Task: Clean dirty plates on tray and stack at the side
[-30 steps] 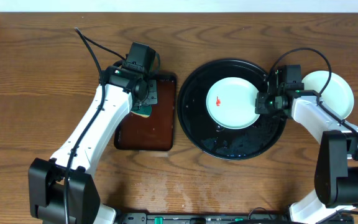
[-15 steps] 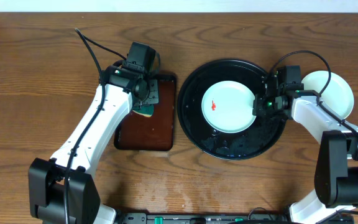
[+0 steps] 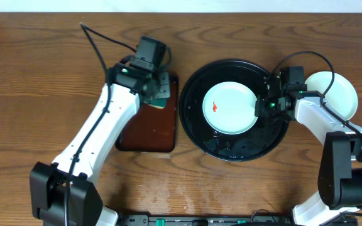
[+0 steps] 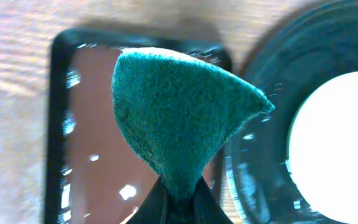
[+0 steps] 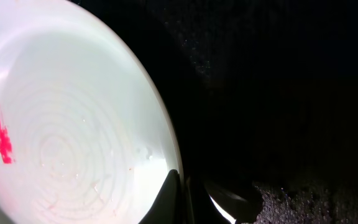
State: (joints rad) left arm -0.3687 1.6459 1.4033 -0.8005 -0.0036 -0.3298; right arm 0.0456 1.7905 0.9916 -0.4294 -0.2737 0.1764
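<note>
Overhead view: a pale plate point(image 3: 231, 108) lies inside the black tray point(image 3: 197, 135), with a red smear point(image 3: 213, 107) on its left half. A side plate point(image 3: 343, 94) rests on the tabletop point(image 3: 43, 63) just right of the tray and is partly covered by the right arm. Whether more than one plate is stacked there cannot be told.

The right end effector point(image 3: 270, 103) is pressed together on the right rim of the plate. In the right wrist view the rim is seen running in between the fingertips. The left end effector point(image 3: 159, 93) is pinching a green pad point(image 4: 179, 118) by its narrow end. The pad is held above the brown tray point(image 3: 146, 135), near the left edge of the black tray.

Handling notes:
- The plate is judged stiff, light and glossy, and breakable if dropped.
- Glints on the tray floor may be water, so a slippery surface is to be assumed.
- Hold is best taken at the rim only, on the side away from the smear, so that the soiled face is left free.
- A thin rim gives little contact, so tilting or slipping under wiping pressure is to be expected.
- The pad is judged soft and compressible, and its broad free face is to be applied to the smear.
</note>
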